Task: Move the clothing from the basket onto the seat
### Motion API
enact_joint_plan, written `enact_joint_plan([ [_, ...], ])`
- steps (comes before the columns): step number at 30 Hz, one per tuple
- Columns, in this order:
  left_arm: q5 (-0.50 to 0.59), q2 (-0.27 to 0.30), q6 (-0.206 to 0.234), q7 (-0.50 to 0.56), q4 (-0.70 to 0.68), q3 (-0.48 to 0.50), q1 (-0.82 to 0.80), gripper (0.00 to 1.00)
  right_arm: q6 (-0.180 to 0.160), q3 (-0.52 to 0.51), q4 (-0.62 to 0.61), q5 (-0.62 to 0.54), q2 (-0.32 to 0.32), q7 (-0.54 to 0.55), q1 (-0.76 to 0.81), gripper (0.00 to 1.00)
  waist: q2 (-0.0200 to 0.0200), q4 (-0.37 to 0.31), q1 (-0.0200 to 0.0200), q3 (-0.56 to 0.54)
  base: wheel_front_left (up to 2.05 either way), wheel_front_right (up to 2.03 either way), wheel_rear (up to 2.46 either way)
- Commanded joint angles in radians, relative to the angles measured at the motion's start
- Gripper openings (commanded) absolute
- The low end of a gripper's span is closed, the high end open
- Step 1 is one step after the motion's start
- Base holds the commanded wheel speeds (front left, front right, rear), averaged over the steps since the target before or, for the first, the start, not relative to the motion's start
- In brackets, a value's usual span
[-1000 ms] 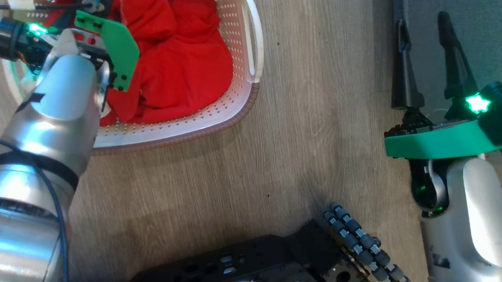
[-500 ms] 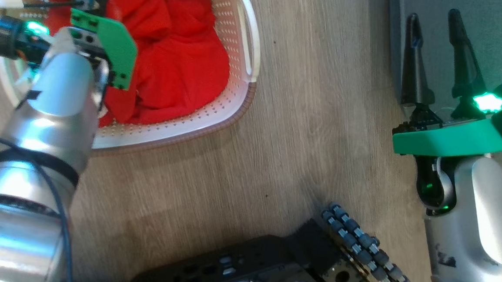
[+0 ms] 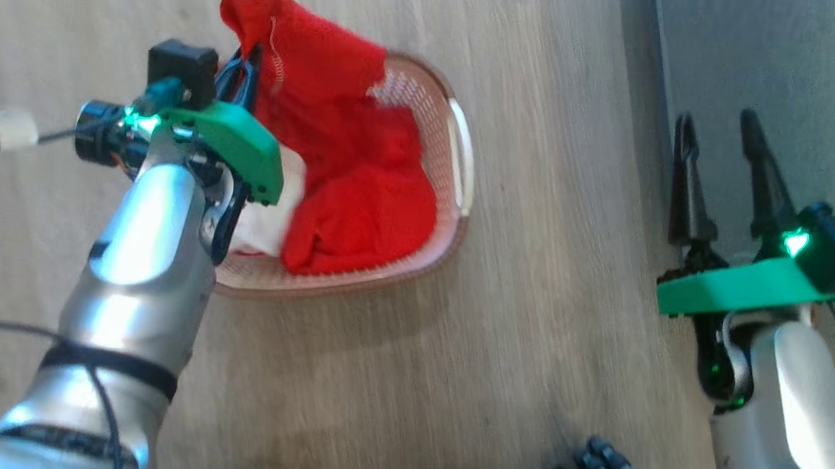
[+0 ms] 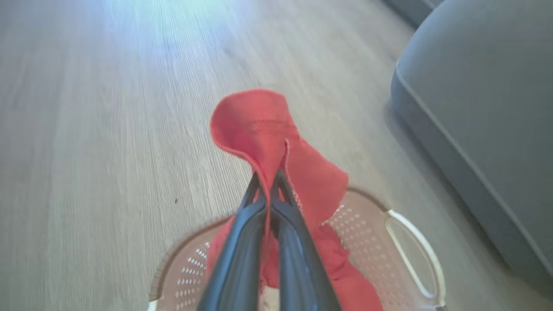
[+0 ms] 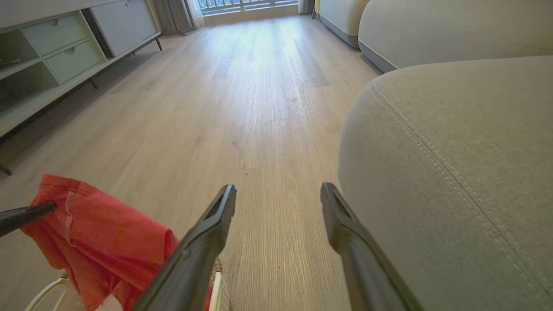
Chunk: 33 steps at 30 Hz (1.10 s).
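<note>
Grips a fold of red clothing (image 3: 363, 180) in the closed left hand (image 3: 245, 68), above the basket (image 3: 454, 229) rim; rest heaped inside. Leaves bare floor (image 3: 550, 199) between basket and seat (image 3: 797, 69). Holds the right hand (image 3: 716, 122) wide and empty beside the seat's rounded edge.

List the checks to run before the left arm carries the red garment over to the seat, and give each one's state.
1. Left gripper shut on the clothing: ok, a fold is pinched between its fingers.
2. Clothing lifted free of the basket: not ok, its lower part hangs inside.
3. Lifted piece separate from the rest in the basket: cannot tell.
4. Right gripper open and holding nothing: ok.
5. Seat ready to receive: ok, the part in view is bare grey fabric.
</note>
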Motion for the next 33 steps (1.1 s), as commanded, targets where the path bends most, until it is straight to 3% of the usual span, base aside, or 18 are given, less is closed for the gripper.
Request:
enact_joint_plan([
  [1, -0.014, 0.035, -0.002, -0.012, -0.086, 0.039, 0.057, 0.00, 0.000, 0.016, -0.022, -0.004, -0.009, -0.009, 0.031, 1.00, -0.0001, 0.092, 0.0001, -0.151, 0.00, 0.00, 0.00],
  [6, -0.036, 0.063, 0.017, -0.012, -0.301, 0.084, 0.220, 0.00, 0.000, 0.019, -0.007, -0.003, -0.026, -0.009, 0.075, 1.00, -0.0001, 0.128, 0.0001, -0.257, 0.00, 0.00, 0.00],
  [11, -0.038, 0.098, 0.067, -0.005, -0.491, 0.113, 0.372, 0.00, 0.000, 0.019, 0.009, 0.004, -0.038, -0.009, 0.117, 1.00, -0.0001, 0.146, 0.0001, -0.342, 0.00, 0.00, 0.00],
  [18, -0.050, 0.145, 0.138, 0.083, -0.753, 0.158, 0.548, 0.00, 0.000, 0.025, 0.022, 0.013, -0.049, -0.009, 0.164, 1.00, -0.0001, 0.151, 0.0001, -0.423, 0.00, 0.00, 0.00],
  [26, -0.071, 0.165, 0.190, 0.135, -0.898, 0.204, 0.687, 0.00, 0.000, 0.028, 0.027, 0.007, -0.057, -0.009, 0.197, 1.00, -0.0001, 0.146, 0.0001, -0.468, 0.00, 0.00, 0.00],
  [33, -0.091, 0.153, 0.200, 0.138, -0.913, 0.203, 0.747, 0.00, 0.000, 0.044, 0.037, -0.004, -0.067, -0.009, 0.206, 1.00, -0.0001, 0.140, 0.0001, -0.494, 0.00, 0.00, 0.00],
])
